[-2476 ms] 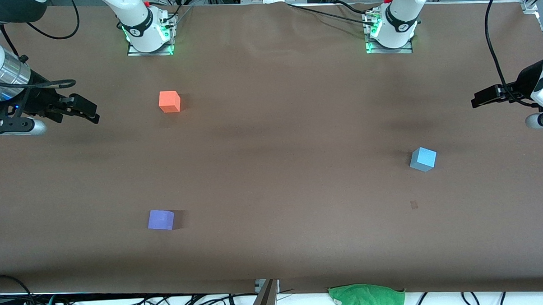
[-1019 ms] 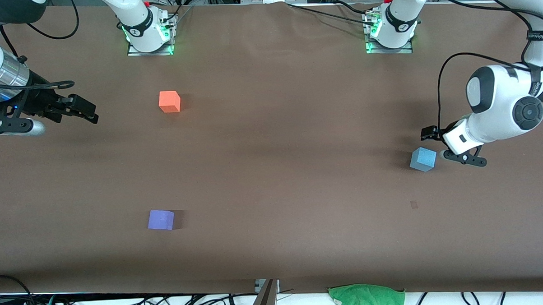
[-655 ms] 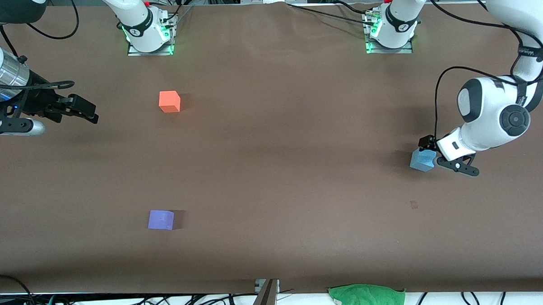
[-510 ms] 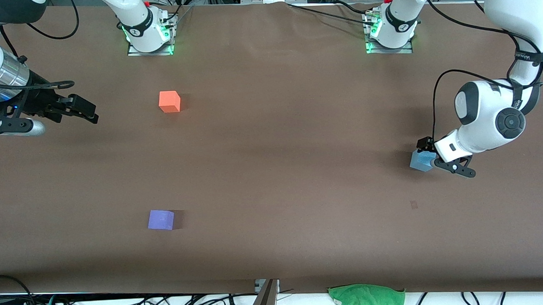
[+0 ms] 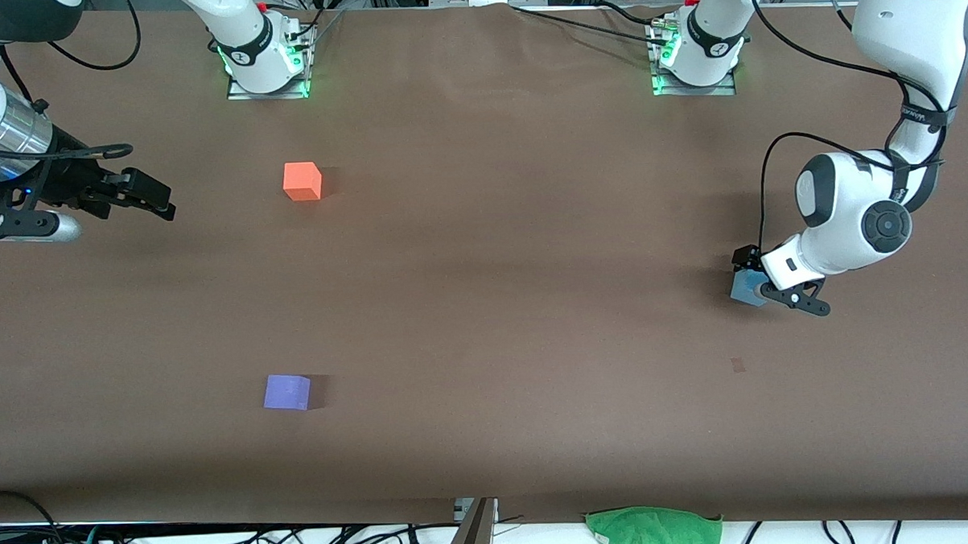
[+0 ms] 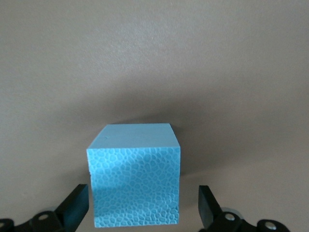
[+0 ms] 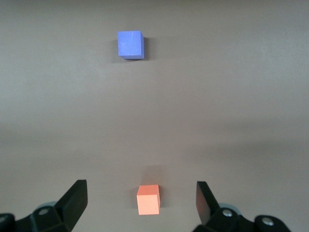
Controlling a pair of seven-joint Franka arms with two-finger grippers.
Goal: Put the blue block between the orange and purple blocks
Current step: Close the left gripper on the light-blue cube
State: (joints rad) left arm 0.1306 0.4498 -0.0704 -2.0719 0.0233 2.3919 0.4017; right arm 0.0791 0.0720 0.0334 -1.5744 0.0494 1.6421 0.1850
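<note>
Left gripper (image 6: pixel 140 212) straddles the blue block (image 6: pixel 134 186) near the tabletop's left-arm edge, fingers apart, not yet clamped. Closing off-centre could twist or nudge the cube away. Purple block (image 5: pixel 287 392), then orange block (image 5: pixel 301 182), sit toward the waiting, open right gripper (image 5: pixel 139 195).

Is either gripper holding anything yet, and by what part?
Nothing held. The left gripper stands open around the blue block, fingers clear of its sides; the right gripper waits open.
</note>
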